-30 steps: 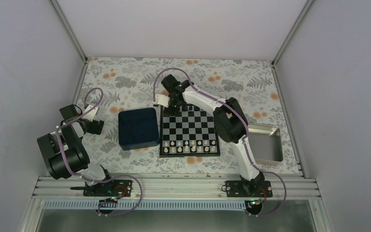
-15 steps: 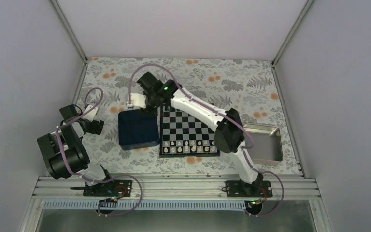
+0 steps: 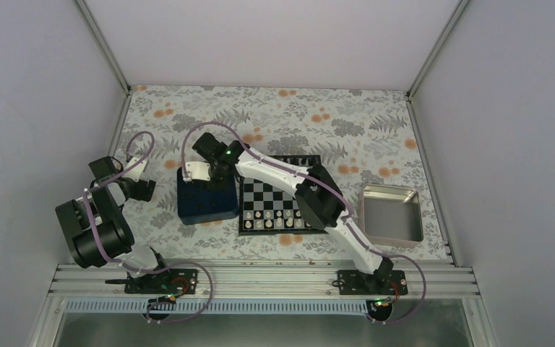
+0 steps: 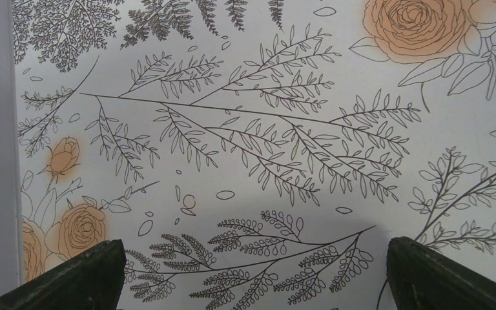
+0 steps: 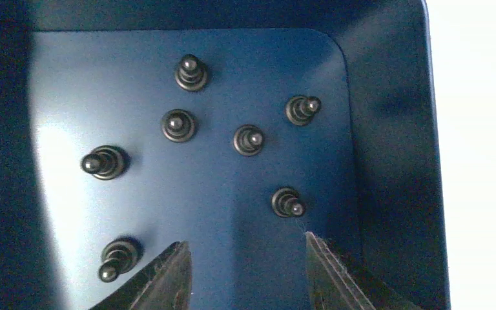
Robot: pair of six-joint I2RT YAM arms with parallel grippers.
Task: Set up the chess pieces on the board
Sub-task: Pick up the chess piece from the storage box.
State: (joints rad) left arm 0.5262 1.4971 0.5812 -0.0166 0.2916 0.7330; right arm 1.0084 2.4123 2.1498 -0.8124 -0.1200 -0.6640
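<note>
Dark blue tray (image 3: 204, 211), black chess pieces (image 5: 248, 139), black-and-silver checked board (image 3: 264, 202), orange-flowered table cover (image 4: 265, 129)

Bench (image 3: 188, 119): white cover printed with grey ferns and orange roses. Dark blue tray (image 3: 204, 210), square with rounded corners, sits left of centre. Silver metal tray (image 3: 392, 215) lies well apart to the right (raised rim, shiny). White pieces (image 3: 282, 219) stand in two short rows between the trays. Pale grey walls (image 3: 36, 108) close three sides.

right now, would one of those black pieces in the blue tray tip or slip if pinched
Probably light and rigid: each black piece looks tiny beside the right hand. Its glossy head could slip out. The wide base looks stable, yet a nudge on the smooth blue tray might slide it.
</note>
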